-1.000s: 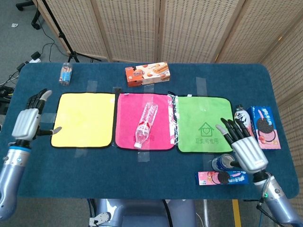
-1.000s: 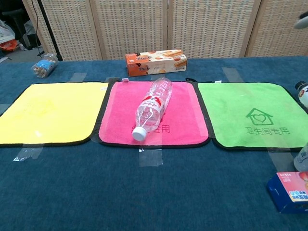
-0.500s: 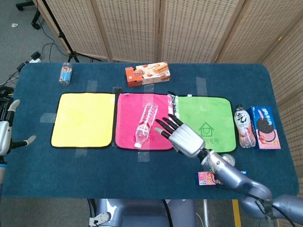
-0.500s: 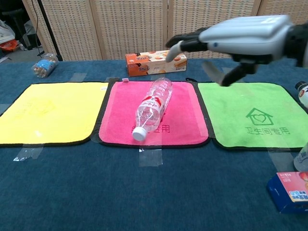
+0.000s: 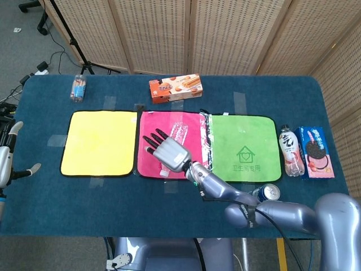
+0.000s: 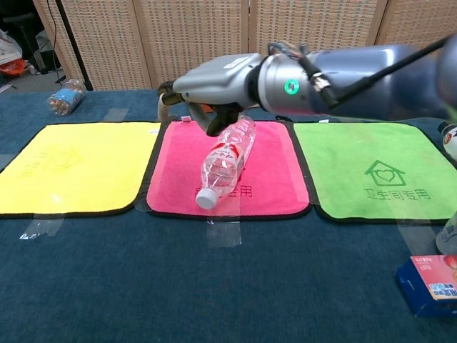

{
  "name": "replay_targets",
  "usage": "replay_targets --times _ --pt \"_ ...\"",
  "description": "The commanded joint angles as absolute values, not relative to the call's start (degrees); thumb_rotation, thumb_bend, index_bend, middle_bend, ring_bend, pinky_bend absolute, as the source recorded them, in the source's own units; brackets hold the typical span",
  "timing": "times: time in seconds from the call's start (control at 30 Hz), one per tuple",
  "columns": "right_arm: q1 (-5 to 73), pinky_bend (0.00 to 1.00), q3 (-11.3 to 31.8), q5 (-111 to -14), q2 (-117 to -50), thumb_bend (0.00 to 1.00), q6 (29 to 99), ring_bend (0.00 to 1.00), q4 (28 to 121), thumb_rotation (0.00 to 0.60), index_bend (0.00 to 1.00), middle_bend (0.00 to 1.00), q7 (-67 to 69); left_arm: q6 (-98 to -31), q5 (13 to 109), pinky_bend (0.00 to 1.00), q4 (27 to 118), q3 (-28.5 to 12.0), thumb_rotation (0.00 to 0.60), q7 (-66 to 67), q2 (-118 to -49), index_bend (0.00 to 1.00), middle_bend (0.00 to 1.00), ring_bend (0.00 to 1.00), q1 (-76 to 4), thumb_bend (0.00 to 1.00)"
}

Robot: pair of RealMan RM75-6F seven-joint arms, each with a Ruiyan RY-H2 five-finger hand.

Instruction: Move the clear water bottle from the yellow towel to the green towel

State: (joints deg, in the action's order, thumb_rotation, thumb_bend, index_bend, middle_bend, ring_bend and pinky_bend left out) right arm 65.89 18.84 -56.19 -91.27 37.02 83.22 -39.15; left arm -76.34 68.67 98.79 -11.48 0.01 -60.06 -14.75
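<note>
The clear water bottle (image 5: 179,131) (image 6: 228,157) lies on its side on the pink towel (image 5: 151,125) (image 6: 271,171), cap toward the table's front. That towel sits between the bare yellow towel (image 5: 98,142) (image 6: 71,168) and the bare green towel (image 5: 242,148) (image 6: 371,171). My right hand (image 5: 165,151) (image 6: 214,82) hovers over the bottle with fingers spread, holding nothing; in the head view it hides the bottle's lower half. At the table's left edge, my left hand (image 5: 4,161) is open and partly cut off by the frame.
A cookie box (image 5: 175,88) (image 6: 230,93) and a snack jar (image 5: 78,88) (image 6: 66,98) lie at the back. Right of the green towel are a drink bottle (image 5: 289,151), an Oreo box (image 5: 315,152) and a can (image 5: 266,193). A snack pack (image 6: 432,284) lies front right.
My right hand has swept left, from the table's right front across the green towel's edge to above the bottle. The left hand drew back to the left edge. The bottle has not moved.
</note>
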Motion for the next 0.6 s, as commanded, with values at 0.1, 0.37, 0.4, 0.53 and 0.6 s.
replay_targets --times 0.1,0.37,0.4,0.53,0.6 --pt "74.3 0.00 17.8 -42.1 -100.3 1.00 37.1 0.00 72.6 0.600 0.18 0.06 -46.0 -75.1 67.4 0.00 98.2 -12.0 0.600 -0.4 -59.8 0.00 0.00 0.00 -15.2 0.16" --pt "79.1 0.00 14.6 -34.2 -104.0 1.00 36.2 0.00 64.7 0.600 0.21 0.09 -48.5 -73.2 66.3 0.00 97.5 -12.3 0.600 -1.4 -59.5 0.00 0.00 0.00 -15.8 0.16" --pt "79.4 0.00 14.3 -33.7 -104.2 1.00 36.2 0.00 64.3 0.600 0.22 0.10 -48.6 -73.2 66.3 0.00 97.5 -12.4 0.600 -1.5 -59.5 0.00 0.00 0.00 -15.8 0.16" --pt "81.1 0.01 12.6 -31.4 -104.6 1.00 36.3 0.00 62.9 0.600 0.26 0.14 -50.0 -72.4 65.8 0.00 97.1 -12.5 0.600 -1.7 -59.5 0.00 0.00 0.00 -16.1 0.16" --pt "81.6 0.03 12.2 -30.7 -104.7 1.00 36.7 0.01 62.7 0.600 0.28 0.16 -50.5 -72.2 65.8 0.00 97.1 -12.5 0.600 -1.7 -59.5 0.00 0.00 0.00 -16.2 0.16"
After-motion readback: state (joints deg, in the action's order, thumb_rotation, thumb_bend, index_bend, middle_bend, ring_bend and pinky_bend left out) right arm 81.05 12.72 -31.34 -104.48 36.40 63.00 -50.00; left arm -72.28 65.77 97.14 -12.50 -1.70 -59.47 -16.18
